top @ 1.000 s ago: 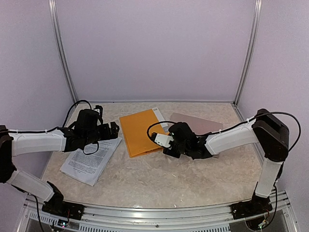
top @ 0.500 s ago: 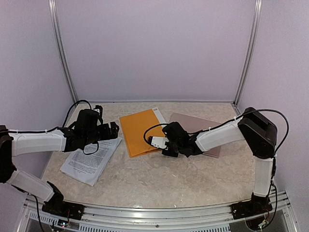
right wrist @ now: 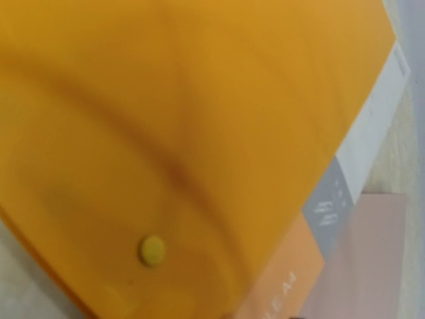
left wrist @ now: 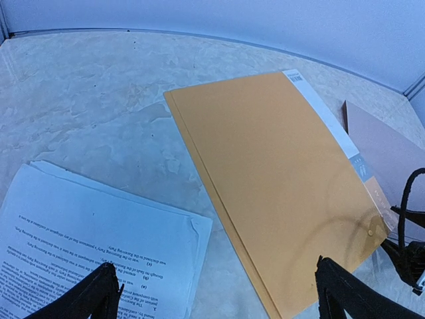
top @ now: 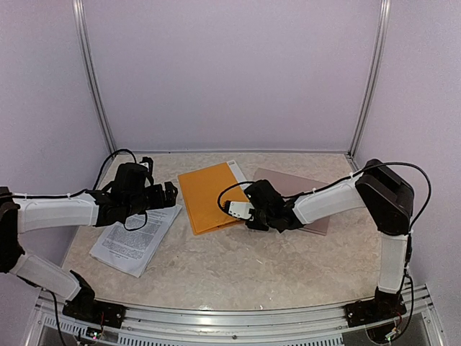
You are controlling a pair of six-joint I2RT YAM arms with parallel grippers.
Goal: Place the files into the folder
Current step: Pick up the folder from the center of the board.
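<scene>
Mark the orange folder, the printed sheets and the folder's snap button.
orange folder [left wrist: 279, 193], left wrist view, middle of cover.
printed sheets [top: 130, 245], top external view, middle of top page.
snap button [right wrist: 153, 250], right wrist view, its centre.

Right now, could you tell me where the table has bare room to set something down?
The widest bare stretch is the near part of the table, right of the files and in front of the orange folder. It is crowded mid-table, where the folder, the taupe cover and the right claw meet.

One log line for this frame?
left tool: open, above files | right tool: at near right corner of orange folder, grip unclear | orange folder: flat, closed | files: on table, outside it
</scene>
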